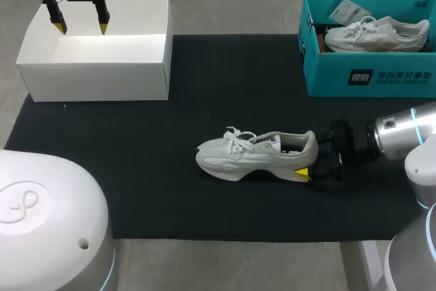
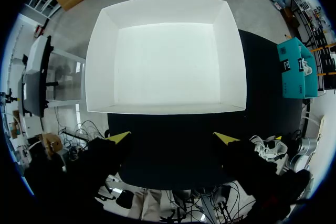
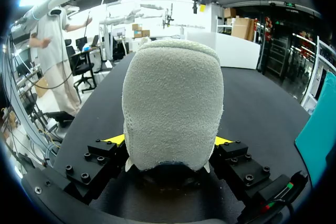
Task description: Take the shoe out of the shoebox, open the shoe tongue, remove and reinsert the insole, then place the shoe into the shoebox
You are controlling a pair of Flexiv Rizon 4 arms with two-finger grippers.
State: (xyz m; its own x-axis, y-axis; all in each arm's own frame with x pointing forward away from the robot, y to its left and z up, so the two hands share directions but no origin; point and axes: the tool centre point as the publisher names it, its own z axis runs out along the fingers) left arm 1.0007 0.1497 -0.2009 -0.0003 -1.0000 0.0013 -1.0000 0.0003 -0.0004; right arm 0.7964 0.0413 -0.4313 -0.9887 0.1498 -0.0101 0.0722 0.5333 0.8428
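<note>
1. The shoe (image 1: 255, 156) stands on its sole mid-counter, long axis left to right, with the toe left and the heel right.
2. The right claw (image 1: 310, 159) pinches the heel from both sides and is the nearer arm.
3. The left claw (image 1: 82, 26) hangs spread over the white shoebox (image 1: 95, 73) at far left.
4. A black mat (image 1: 136, 168) lies beneath the shoe, and the teal box (image 1: 368, 76) stands well apart.

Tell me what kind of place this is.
Probably a robotics test bench for shoe handling: the right gripper clamps a white shoe by the heel on a black mat, the left gripper hangs open over an empty white box, and a teal shoebox holds another shoe.
</note>
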